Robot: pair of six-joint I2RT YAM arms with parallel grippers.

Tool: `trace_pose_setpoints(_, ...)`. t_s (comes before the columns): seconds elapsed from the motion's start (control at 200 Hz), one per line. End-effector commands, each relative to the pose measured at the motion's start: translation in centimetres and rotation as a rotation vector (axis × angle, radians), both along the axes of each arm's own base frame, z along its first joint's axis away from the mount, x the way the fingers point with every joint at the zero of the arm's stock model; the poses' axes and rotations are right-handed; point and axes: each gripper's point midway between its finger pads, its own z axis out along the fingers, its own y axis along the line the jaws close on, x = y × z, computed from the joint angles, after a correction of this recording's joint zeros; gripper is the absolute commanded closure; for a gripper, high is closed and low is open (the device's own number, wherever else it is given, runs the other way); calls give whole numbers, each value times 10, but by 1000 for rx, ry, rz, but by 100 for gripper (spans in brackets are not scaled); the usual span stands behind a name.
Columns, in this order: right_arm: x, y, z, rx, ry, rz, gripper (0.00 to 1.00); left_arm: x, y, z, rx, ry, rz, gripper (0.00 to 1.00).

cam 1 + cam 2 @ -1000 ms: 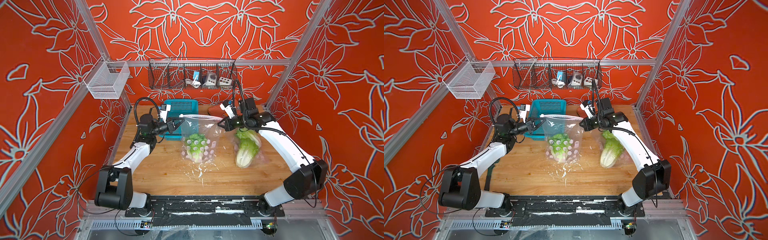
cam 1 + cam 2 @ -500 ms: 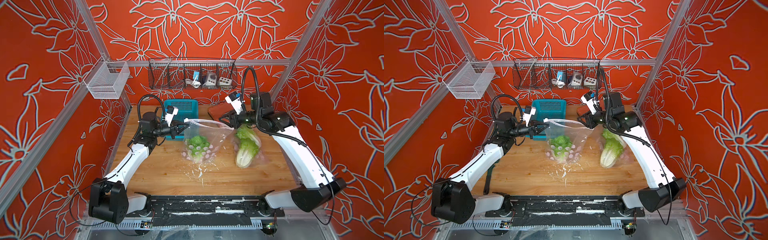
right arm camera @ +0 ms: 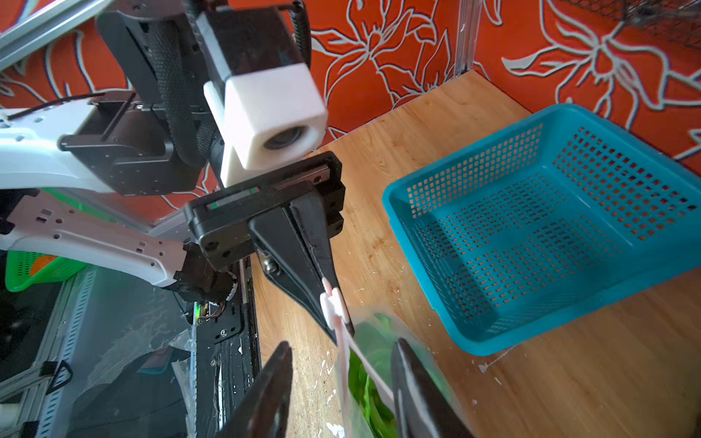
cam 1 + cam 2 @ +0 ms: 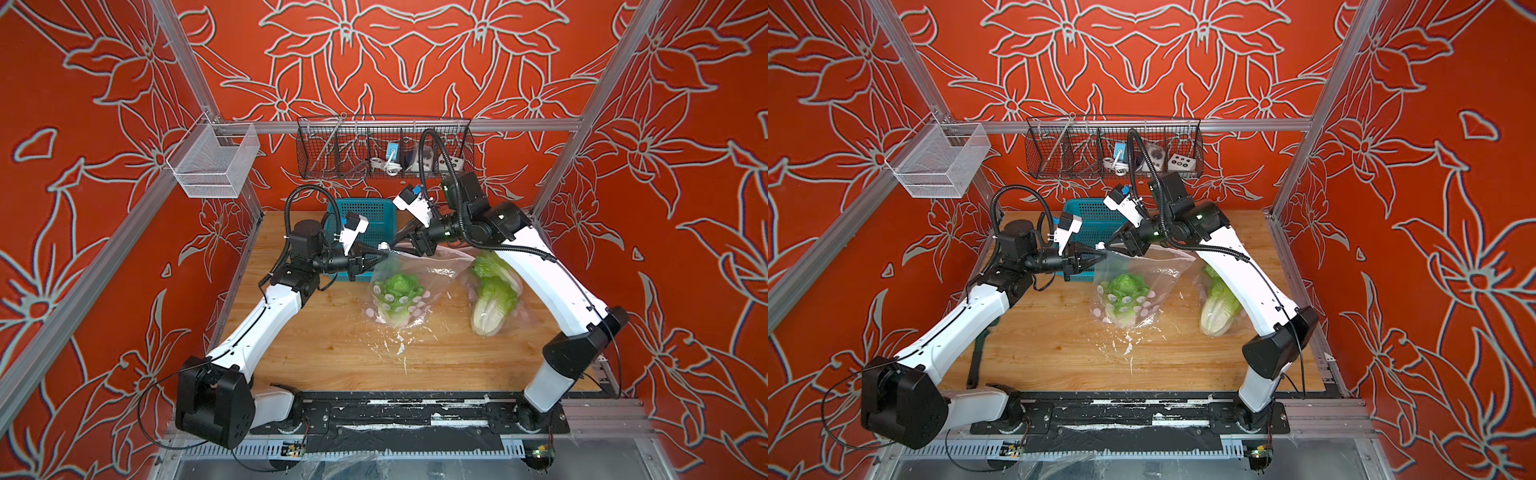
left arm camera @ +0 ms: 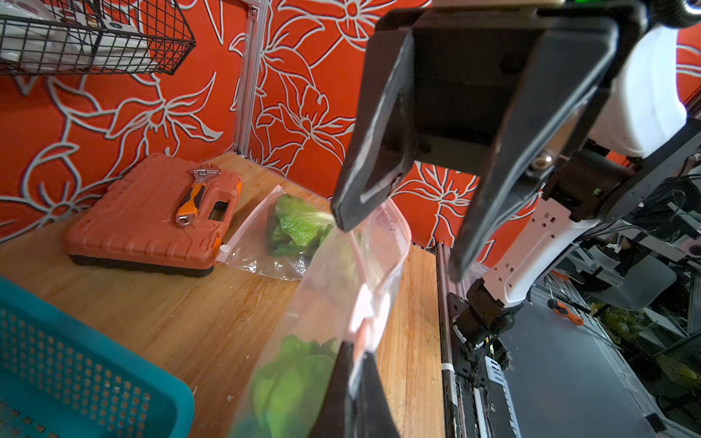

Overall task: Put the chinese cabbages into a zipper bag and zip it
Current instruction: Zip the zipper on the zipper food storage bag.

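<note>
A clear zipper bag [image 4: 419, 272] with pink dots rests on the table with one chinese cabbage [image 4: 398, 291] inside, seen in both top views [image 4: 1126, 291]. My left gripper [image 4: 384, 248] is shut on the bag's top corner beside the white slider [image 3: 333, 303]. My right gripper [image 3: 341, 347] is open, its fingers [image 5: 364, 151] on either side of the bag's pink zipper strip, close to the left gripper [image 5: 354, 352]. Another chinese cabbage [image 4: 494, 299] lies on the table to the right in a second clear bag [image 5: 261, 242], partly under the right arm.
A teal basket [image 4: 365, 216] stands empty behind the grippers at the back of the wooden table [image 4: 332, 353]. An orange tool case [image 5: 144, 216] with a wrench [image 5: 193, 197] on it lies at the back right. A wire rack [image 4: 384, 149] hangs on the back wall.
My right gripper has opened and moved left along the bag's top edge toward the left gripper. The left gripper has shifted right and stayed shut on the bag.
</note>
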Motion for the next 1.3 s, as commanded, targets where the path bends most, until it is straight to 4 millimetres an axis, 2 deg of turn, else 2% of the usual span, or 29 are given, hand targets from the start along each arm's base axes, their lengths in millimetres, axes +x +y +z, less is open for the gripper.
trace_pose_setpoints(0.0,-11,8,12,47,-7,76,57,-4,-4,11,-6,-47,-49,100)
trace_pose_setpoints(0.2,-6,17,8,50,13,108,62,-5,-5,10,-5,-44,-61,100)
trace_pose_setpoints(0.375,-6,21,0,50,50,121,80,-5,-5,9,-3,-45,-61,100)
trace_pose_setpoints(0.711,-5,19,-5,38,43,112,96,-3,-5,12,-6,-53,-48,100)
trace_pose_setpoints(0.801,-4,19,-6,39,28,110,96,-3,-5,12,-8,-50,-47,100)
trace_pose_setpoints(0.891,-4,19,-4,59,11,110,87,-3,-5,12,-12,-43,-51,100)
trace_pose_setpoints(1.051,-2,23,-2,71,8,113,85,-2,-5,10,-12,-34,-48,100)
trace_pose_setpoints(1.226,0,23,-5,63,11,111,85,-1,-5,9,-11,-33,-47,100)
trace_pose_setpoints(1.296,0,22,-7,55,6,107,90,1,-5,8,-9,-28,-43,100)
